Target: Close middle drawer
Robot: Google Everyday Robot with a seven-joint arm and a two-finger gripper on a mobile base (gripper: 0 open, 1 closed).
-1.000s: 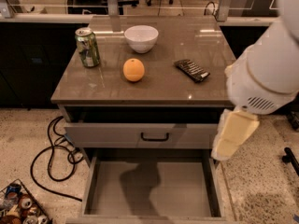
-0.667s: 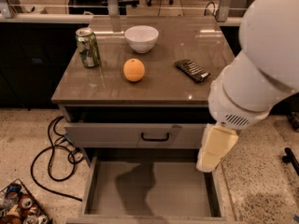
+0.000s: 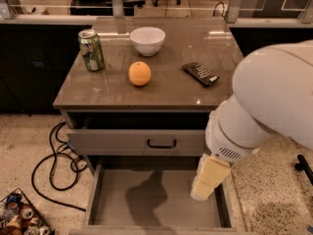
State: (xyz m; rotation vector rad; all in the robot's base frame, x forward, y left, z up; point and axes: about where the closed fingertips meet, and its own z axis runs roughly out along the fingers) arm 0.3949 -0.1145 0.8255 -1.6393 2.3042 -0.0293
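Camera view: gripper (image 3: 210,179) above right side of pulled-out middle drawer (image 3: 117,195) — open or closed, cannot tell

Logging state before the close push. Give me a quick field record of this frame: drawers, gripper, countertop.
middle drawer: pulled far out, nothing inside
top drawer: slightly out, black handle at centre
gripper: low over the middle drawer's right side, behind its front
countertop: green can, white bowl, orange, dark flat packet
floor: black cable left of the cabinet
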